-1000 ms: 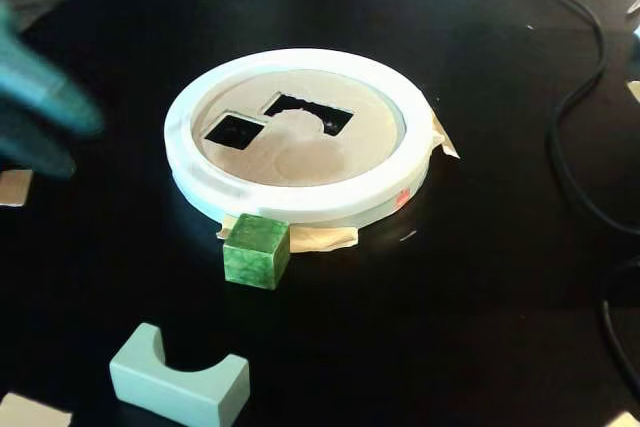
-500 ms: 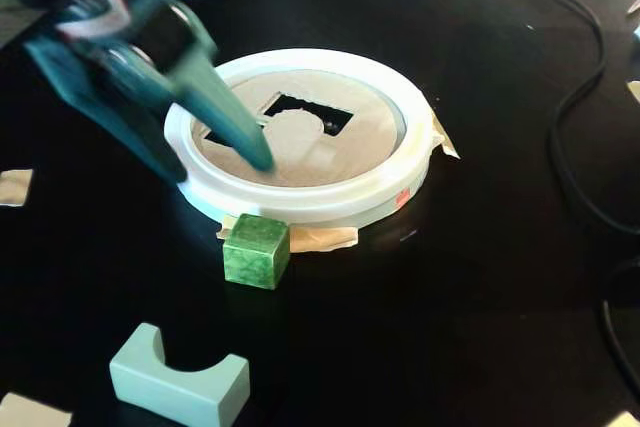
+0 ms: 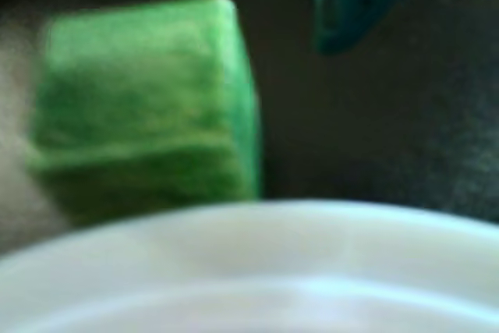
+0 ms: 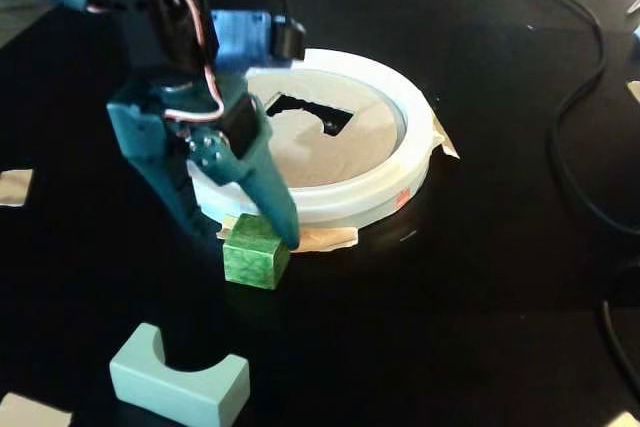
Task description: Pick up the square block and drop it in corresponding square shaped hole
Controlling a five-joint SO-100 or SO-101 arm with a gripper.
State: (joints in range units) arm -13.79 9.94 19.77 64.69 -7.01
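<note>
A green square block [image 4: 255, 253] lies on the black table just in front of a white ring-shaped lid [image 4: 400, 182]. The lid holds a cardboard sheet with an arch-shaped hole [image 4: 308, 114]. My teal gripper [image 4: 245, 235] is lowered over the block and open, one finger at the block's right edge, the other behind its left side. In the wrist view the block [image 3: 144, 107] fills the left. A teal finger [image 3: 347, 9] stands apart to its right with a dark gap between. The lid's white rim [image 3: 249, 271] runs across the bottom.
A pale green arch-shaped block [image 4: 180, 382] lies at the front left. Black cables [image 4: 575, 97] run along the right side. Tape tabs [image 4: 320, 239] stick out from under the lid. A paper scrap [image 4: 12, 187] lies at the left edge.
</note>
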